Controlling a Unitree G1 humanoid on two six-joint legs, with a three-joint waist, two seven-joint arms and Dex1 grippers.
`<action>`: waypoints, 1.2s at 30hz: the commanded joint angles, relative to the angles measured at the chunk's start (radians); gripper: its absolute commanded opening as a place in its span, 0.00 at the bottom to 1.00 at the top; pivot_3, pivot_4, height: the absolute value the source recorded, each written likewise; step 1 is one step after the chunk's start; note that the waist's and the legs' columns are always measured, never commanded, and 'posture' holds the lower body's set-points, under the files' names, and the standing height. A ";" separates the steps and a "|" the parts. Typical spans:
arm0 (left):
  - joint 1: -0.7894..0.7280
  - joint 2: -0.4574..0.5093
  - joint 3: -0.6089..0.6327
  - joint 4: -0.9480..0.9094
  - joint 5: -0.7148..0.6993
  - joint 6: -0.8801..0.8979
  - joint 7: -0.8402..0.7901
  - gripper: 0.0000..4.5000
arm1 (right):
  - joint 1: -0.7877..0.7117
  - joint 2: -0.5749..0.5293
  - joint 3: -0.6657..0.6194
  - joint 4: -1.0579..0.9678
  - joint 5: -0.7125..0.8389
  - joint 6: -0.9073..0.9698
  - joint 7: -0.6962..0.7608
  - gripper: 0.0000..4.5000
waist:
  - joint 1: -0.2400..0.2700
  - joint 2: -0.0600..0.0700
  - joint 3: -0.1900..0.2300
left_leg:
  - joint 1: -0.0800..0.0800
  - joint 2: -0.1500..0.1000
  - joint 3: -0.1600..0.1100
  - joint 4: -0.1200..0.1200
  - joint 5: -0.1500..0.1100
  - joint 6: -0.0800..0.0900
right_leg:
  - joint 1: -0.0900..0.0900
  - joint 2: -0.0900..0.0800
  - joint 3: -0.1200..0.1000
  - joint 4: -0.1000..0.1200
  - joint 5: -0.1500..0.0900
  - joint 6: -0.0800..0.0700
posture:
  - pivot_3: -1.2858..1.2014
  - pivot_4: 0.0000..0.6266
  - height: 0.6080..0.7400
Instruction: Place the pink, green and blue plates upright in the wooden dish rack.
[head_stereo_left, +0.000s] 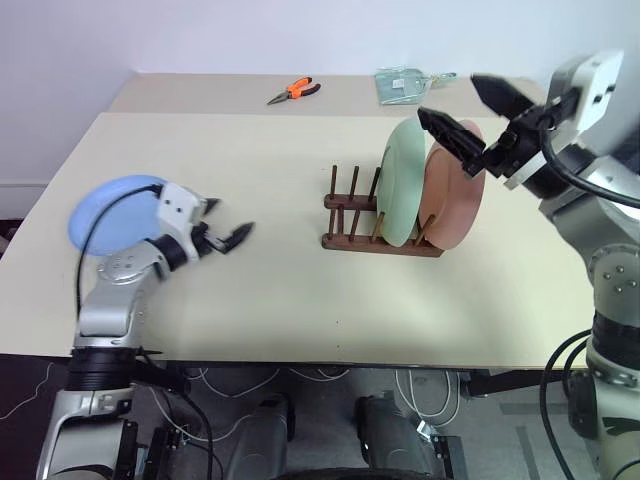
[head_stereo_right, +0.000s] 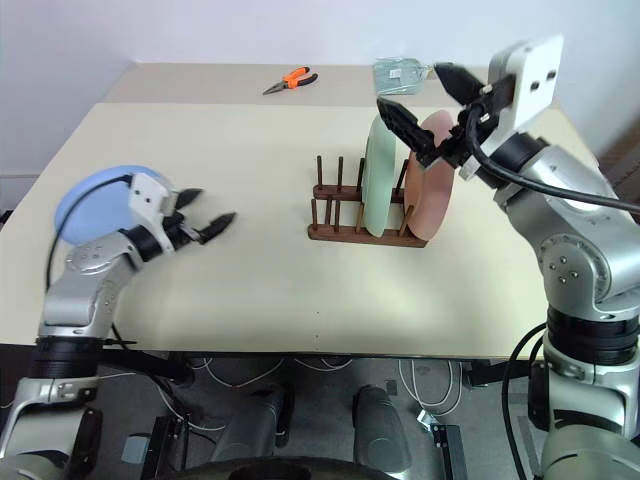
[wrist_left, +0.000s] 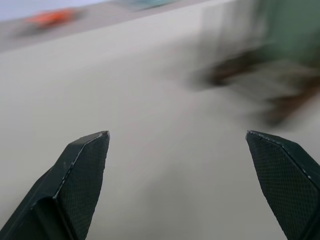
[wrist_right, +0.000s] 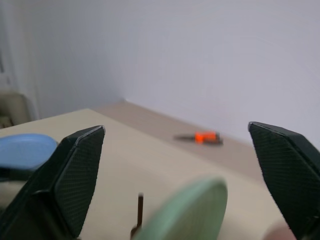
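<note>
Wooden dish rack (head_stereo_left: 383, 223) sitting mid-tabletop (head_stereo_left: 270, 160). Green plate (head_stereo_left: 404, 182) and pink plate (head_stereo_left: 453, 196) standing upright in rack's right end, green just left of pink; left pegs standing bare. Blue plate (head_stereo_left: 108, 212) lying flat near tabletop's left edge. Left pincer (head_stereo_left: 227, 226) hovering low just right of blue plate, fingers spread wide, gripping nothing. Right pincer (head_stereo_right: 425, 95) hanging above the racked plates, fingers spread apart, empty. Orange pliers (head_stereo_left: 294, 91) lying at far side.

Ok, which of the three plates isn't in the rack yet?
The blue plate. It lies flat on the table by the left gripper, while the green plate and pink plate stand upright in the wooden dish rack.
</note>
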 joint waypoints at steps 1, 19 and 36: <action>-0.063 0.029 0.220 0.136 0.023 0.038 0.293 1.00 | -0.004 -0.033 0.258 -0.100 -0.215 -0.067 0.112 0.99 | -0.004 -0.003 -0.001 | 0.000 0.000 0.000 0.000 0.000 0.000 | -0.001 0.001 0.000 0.001 0.000 0.000 | 0.52 0.24 0.94; -0.077 -0.068 0.661 0.097 -0.340 0.516 0.569 0.60 | 0.078 0.260 0.411 -0.065 -0.408 -0.158 0.153 1.00 | 0.001 -0.014 -0.003 | 0.000 -0.001 0.000 0.001 0.001 -0.002 | -0.004 -0.002 -0.003 0.008 0.000 0.000 | 0.52 0.24 0.94; -0.317 -0.093 0.189 -0.284 -0.356 0.565 0.415 0.01 | -0.032 0.195 0.566 0.076 -0.841 -0.436 0.208 1.00 | -0.003 -0.016 -0.003 | -0.001 -0.001 0.001 0.000 0.001 -0.004 | -0.005 -0.002 -0.003 0.007 0.000 0.000 | 0.52 0.24 0.94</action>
